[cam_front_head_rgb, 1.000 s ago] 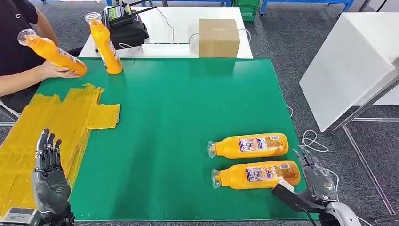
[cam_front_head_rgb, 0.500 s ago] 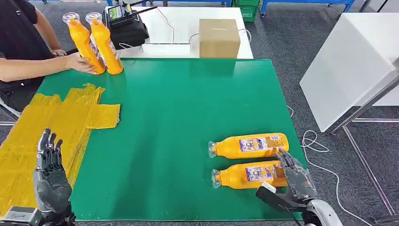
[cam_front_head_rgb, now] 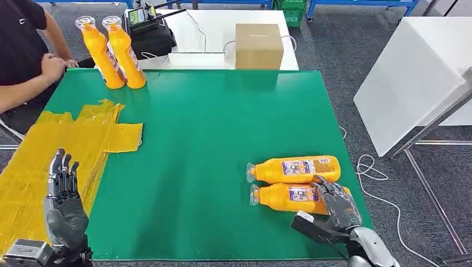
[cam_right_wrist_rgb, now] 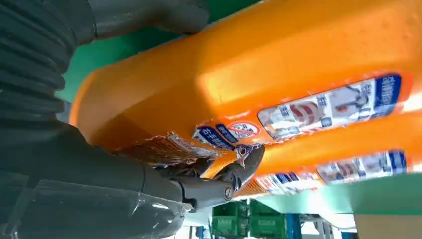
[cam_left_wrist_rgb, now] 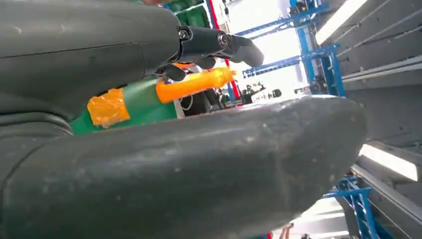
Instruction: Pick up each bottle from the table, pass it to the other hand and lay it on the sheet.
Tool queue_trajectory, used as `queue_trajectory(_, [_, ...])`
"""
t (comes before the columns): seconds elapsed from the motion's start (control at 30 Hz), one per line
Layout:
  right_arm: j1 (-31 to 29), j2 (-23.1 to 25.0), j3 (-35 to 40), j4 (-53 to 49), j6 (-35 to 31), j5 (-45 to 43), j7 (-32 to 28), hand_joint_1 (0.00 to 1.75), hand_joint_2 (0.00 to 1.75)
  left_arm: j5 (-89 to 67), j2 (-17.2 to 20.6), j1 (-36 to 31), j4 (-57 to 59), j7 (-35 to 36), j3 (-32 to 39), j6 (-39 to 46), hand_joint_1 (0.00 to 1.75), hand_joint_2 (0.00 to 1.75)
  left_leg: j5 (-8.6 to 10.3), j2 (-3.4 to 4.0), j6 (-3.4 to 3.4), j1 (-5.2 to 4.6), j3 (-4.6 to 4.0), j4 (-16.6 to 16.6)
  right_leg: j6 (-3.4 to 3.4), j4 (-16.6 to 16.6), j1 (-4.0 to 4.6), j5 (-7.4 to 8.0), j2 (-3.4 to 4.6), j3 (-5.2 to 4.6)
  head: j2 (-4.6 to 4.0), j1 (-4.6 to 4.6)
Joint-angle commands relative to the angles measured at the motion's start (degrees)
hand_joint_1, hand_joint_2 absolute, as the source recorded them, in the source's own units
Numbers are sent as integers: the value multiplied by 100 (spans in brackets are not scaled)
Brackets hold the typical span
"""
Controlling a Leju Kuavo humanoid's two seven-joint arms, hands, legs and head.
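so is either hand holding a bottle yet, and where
The right hand wraps the base end of the nearer lying bottle, which is not yet lifted. The left hand holds nothing.

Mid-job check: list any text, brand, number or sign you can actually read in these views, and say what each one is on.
None can be read.
Label on the near lying bottle, under the right hand: blue, white and red print, too blurred, even in the right wrist view.
Label on the far lying bottle: too small.
Labels on the two standing bottles: too small.
Cardboard box: faint mark, unreadable.
Device screen: unreadable.
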Motion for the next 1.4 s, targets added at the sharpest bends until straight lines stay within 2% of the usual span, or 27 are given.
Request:
queue_trajectory(0.03, [-160, 25, 610, 1488, 153, -7, 145, 175, 175, 50, 197, -298, 590, 39, -219, 20, 0, 0, 4, -15, -13, 8, 40, -19, -3, -32, 6, 4, -26, 50, 0, -2])
queue_trajectory(0.2, [-422, 166, 732, 2086, 129, 99, 382, 175, 175, 91, 214, -395, 702, 86, -305, 42, 0, 0, -24, -2, -23, 9, 90, -15, -14, -28, 6, -11, 1, 84, 0, 0])
queue_trajectory(0.27, [-536, 332, 596, 2279, -93, 32, 194, 175, 175, 151, 220, -386, 717, 169, -330, 14, 0, 0, -7, -9, -27, 10, 84, -27, -12, -40, 6, -3, -10, 79, 0, 0])
queue_trajectory(0.37, [-462, 486, 228, 1534, -435, -386, -357, 175, 175, 616, 216, -177, 558, 321, -268, -548, 0, 0, -8, 27, -15, 22, 94, -16, -14, -41, 17, -39, 27, 92, 0, 0])
queue_trajectory(0.4, [-402, 536, 94, 1100, -464, -576, -583, 175, 175, 743, 197, -106, 500, 344, -249, -750, 0, 0, 23, 8, -23, 17, 56, -37, -13, -55, 11, -16, 3, 55, 0, -2])
queue_trajectory(0.43, [-350, 590, -35, 518, -330, -816, -806, 175, 175, 921, 156, -13, 410, 388, -196, -985, 0, 0, 29, 14, -23, 18, 43, -41, -14, -55, 9, -10, 7, 39, 0, 0])
queue_trajectory(0.47, [-324, 611, -89, 221, -157, -842, -695, 175, 175, 935, 133, 20, 379, 399, -182, -1059, 0, 0, 10, 34, -18, 21, 61, -26, -14, -43, 9, -24, 28, 55, 0, 0])
queue_trajectory(0.5, [-291, 695, -205, -228, 17, -1252, -1179, 175, 175, 1132, 115, 17, 400, 453, -206, -1329, 0, 175, -2, 59, -6, 20, 74, -9, -15, -24, 12, -38, 58, 65, 0, -2])
queue_trajectory(0.57, [-322, 801, -256, -571, 226, -1388, -1141, 175, 175, 1162, 82, -9, 435, 464, -236, -1413, 0, 175, 12, 57, -10, 15, 39, -11, -15, -19, 10, -32, 54, 32, 0, -2])
queue_trajectory(0.6, [-361, 879, -264, -750, 305, -1558, -1384, 175, 175, 1165, 52, -28, 445, 465, -264, -1431, 0, 175, 10, 52, -4, 14, 77, -9, -17, -24, 14, -41, 53, 77, 0, 5])
queue_trajectory(0.63, [-456, 995, -242, -921, 397, -1632, -1466, 175, 175, 1177, 12, -78, 482, 481, -315, -1450, 0, 175, 26, 44, -12, -3, 49, -18, -13, -22, 2, -25, 44, 50, 0, 0])
queue_trajectory(0.67, [-518, 1051, -210, -969, 454, -1642, -1458, 175, 175, 1181, -5, -100, 493, 490, -341, -1453, 0, 175, 19, 66, -13, -3, 60, -16, -15, -23, 2, -12, 66, 56, 0, 2])
queue_trajectory(0.7, [-652, 1129, -131, -999, 549, -1642, -1485, 175, 175, 1180, -11, -150, 534, 511, -401, -1457, 0, 175, 32, 60, 22, -6, 64, -11, 2, -25, 5, 11, 64, 75, 0, -2])
queue_trajectory(0.77, [-765, 1180, -62, -955, 576, -1607, -1466, 175, 175, 1185, -11, -179, 558, 533, -440, -1431, 0, 175, 37, 51, 24, -9, 36, -9, 46, -22, -3, 72, 56, 36, 0, -6])
queue_trajectory(0.9, [-1135, 1369, 186, -790, 567, -1587, -1489, 175, 175, 1228, -18, -187, 562, 560, -477, -1397, 0, 175, 41, 33, 12, -2, 12, -13, 46, -26, 2, 62, 37, 24, 0, -2])
queue_trajectory(0.97, [-1261, 1455, 227, -738, 532, -1599, -1447, 175, 175, 1247, -31, -171, 545, 563, -475, -1427, 0, 175, 40, 49, 15, -4, 4, -13, 48, -23, 1, 63, 54, 27, 0, -2])
queue_trajectory(1.0, [-1428, 1559, 266, -600, 506, -1639, -1389, 175, 175, 1268, -41, -183, 557, 564, -496, -1470, 0, 175, 43, 44, 17, -1, -15, -9, 50, -20, 5, 64, 51, 49, 0, -4])
queue_trajectory(1.27, [-2608, 2528, 470, 833, 332, -1834, -1135, 175, 175, 1463, -33, -576, 915, 684, -827, -1553, 0, 175, 53, 52, 11, 0, -30, -14, 45, -22, 6, 72, 58, 31, 0, -4])
queue_trajectory(1.37, [-2962, 2912, 554, 1394, 268, -1899, -1080, 175, 175, 1520, -27, -726, 1066, 717, -966, -1603, 0, 175, 57, 43, 11, 1, -32, -13, 44, -19, 6, 69, 49, 14, 0, -4])
queue_trajectory(1.4, [-3107, 3061, 598, 1650, 239, -1901, -1043, 175, 175, 1553, -33, -785, 1132, 733, -1014, -1628, 0, 175, 58, 37, 13, 4, -41, -9, 45, -17, 8, 70, 45, -32, 0, -2])
